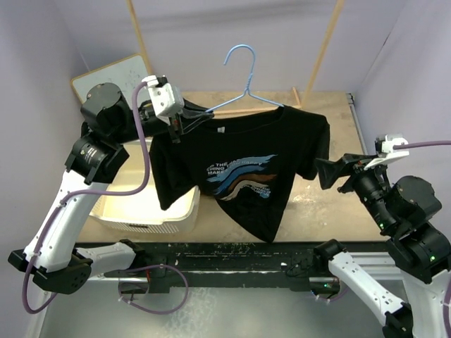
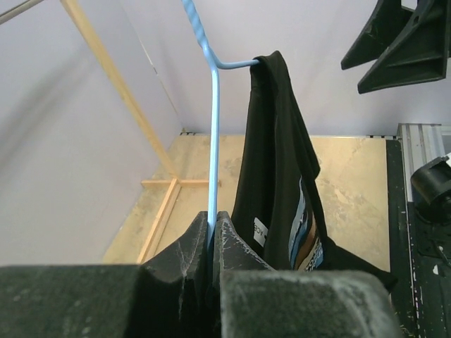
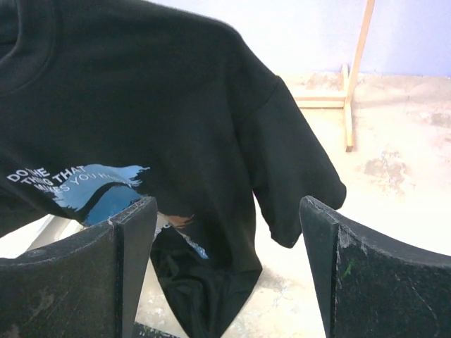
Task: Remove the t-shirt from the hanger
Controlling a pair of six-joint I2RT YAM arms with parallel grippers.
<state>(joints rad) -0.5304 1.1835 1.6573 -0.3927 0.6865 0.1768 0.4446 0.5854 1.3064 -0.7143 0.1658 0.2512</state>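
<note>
The black t-shirt [image 1: 246, 158] with a wave graphic hangs in the air over the table, draped from the right end of the light-blue wire hanger [image 1: 243, 70]. My left gripper [image 1: 184, 123] is shut on the hanger's bare left arm. In the left wrist view the hanger wire [image 2: 215, 141] runs up from between the closed jaws of the gripper [image 2: 213, 222], and the t-shirt [image 2: 278, 155] hangs from its far corner. My right gripper [image 1: 331, 172] stands open just right of the shirt's sleeve. From the right wrist, the t-shirt [image 3: 176, 105] fills the view beyond the gripper [image 3: 229, 204], nothing between its fingers.
A white bin [image 1: 148, 204] sits on the table under the shirt's left side. A white board [image 1: 116, 74] leans at the back left. Wooden rack poles [image 1: 324, 49] rise behind the hanger. The tan table [image 1: 331, 204] ends at a black rail in front.
</note>
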